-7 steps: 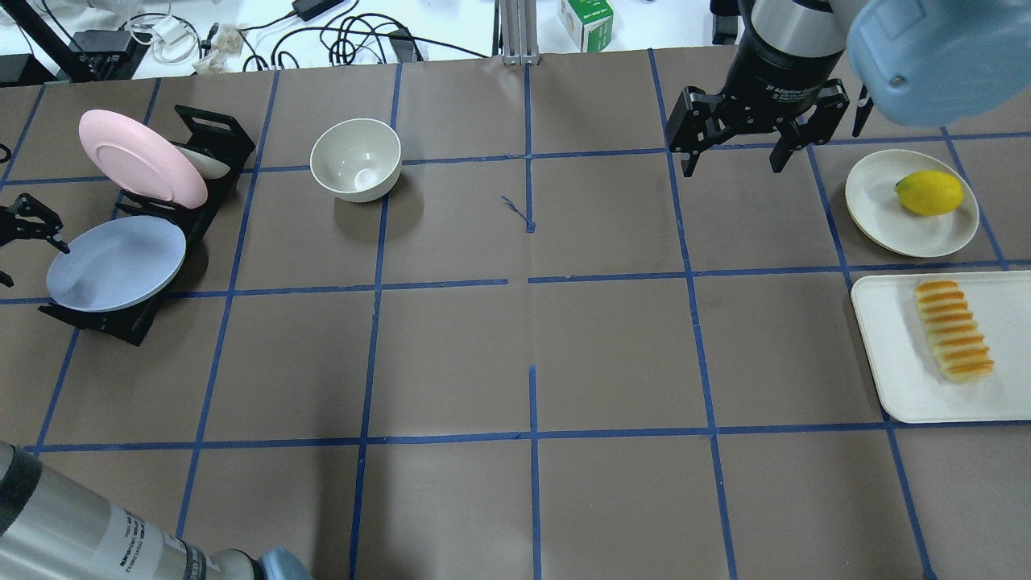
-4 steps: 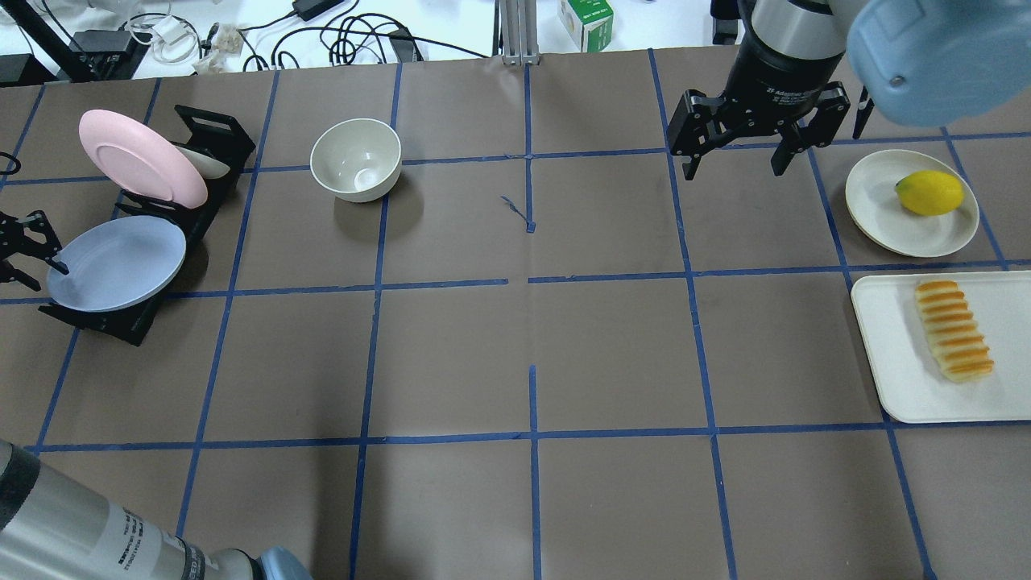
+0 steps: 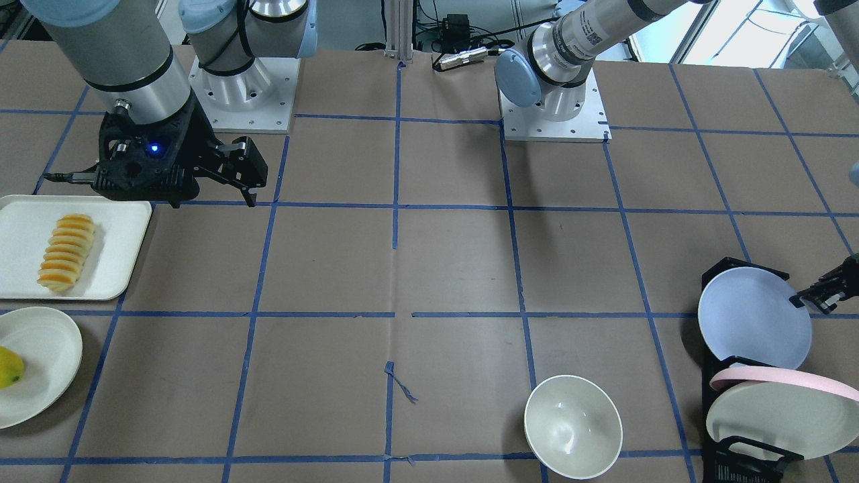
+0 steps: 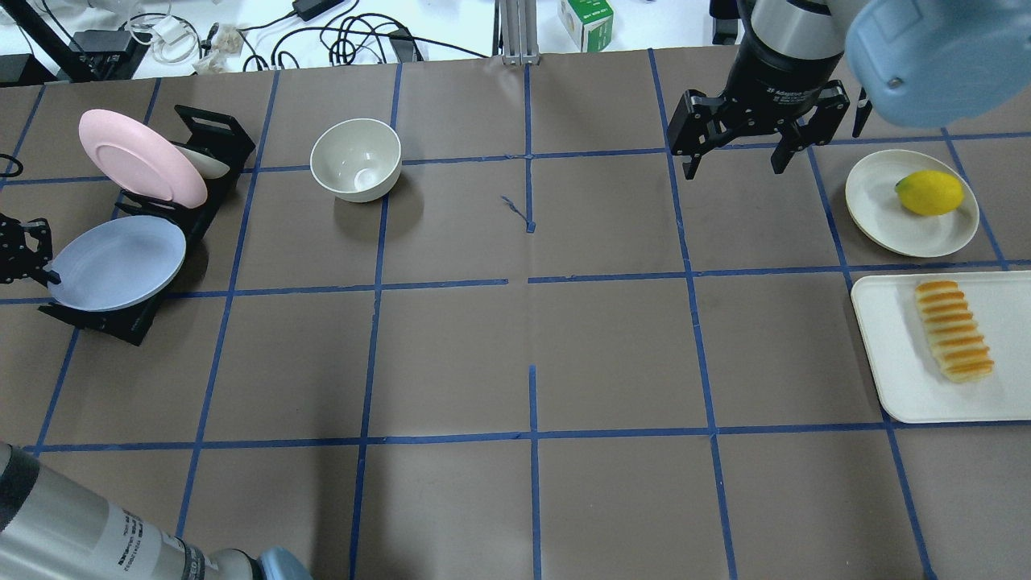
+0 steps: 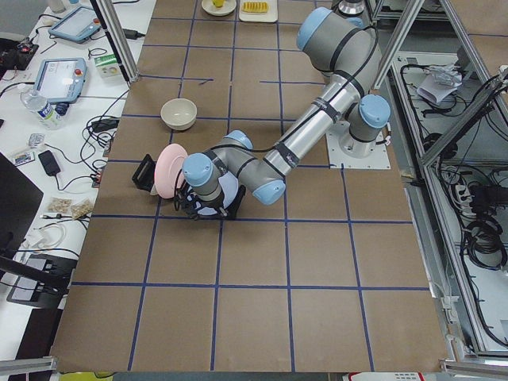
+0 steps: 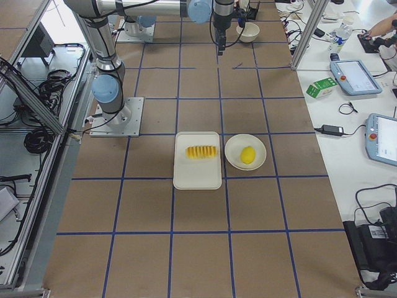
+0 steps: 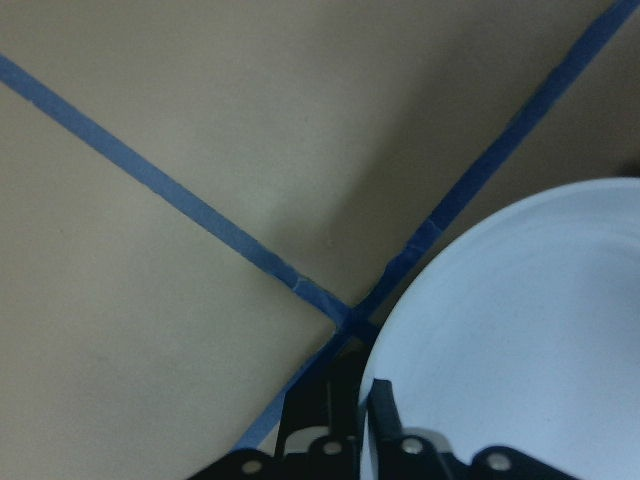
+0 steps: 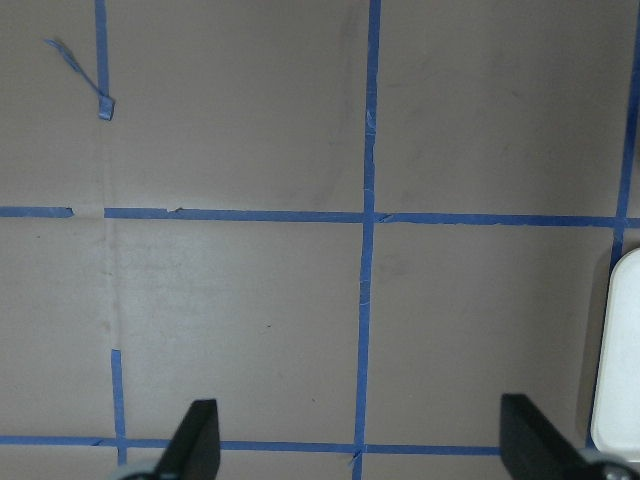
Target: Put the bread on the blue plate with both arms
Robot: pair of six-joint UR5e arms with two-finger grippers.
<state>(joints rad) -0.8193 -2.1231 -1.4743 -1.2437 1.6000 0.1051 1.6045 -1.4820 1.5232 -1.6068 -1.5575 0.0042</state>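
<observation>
Bread (image 4: pixel 954 330) is lying crosswise on the white tray (image 4: pixel 886 354) at the robot's right, with nothing touching it. It is looking like a light, stiff toy, and its ridged slices are probably giving the pads some purchase. A pinch across its narrow width near the middle is likely suiting it best, since a hold at one end might be letting it swing. The blue plate (image 4: pixel 117 262) is leaning tilted in the black rack (image 4: pixel 105 322) at the far left, well apart from the bread. It is seeming light, rigid and smooth, so liable to slip, and its bare rim is offering the one easy hold. The left gripper (image 7: pixel 355 390) is reaching in low from the side, its fingers (image 7: pixel 383 415) closed on that rim. The right gripper (image 4: pixel 734 165) is hanging above the table and pointing down, jaws spread wide and carrying nothing, near the cream plate (image 4: pixel 878 217) with the yellow fruit (image 4: pixel 929 192) and short of the tray.
</observation>
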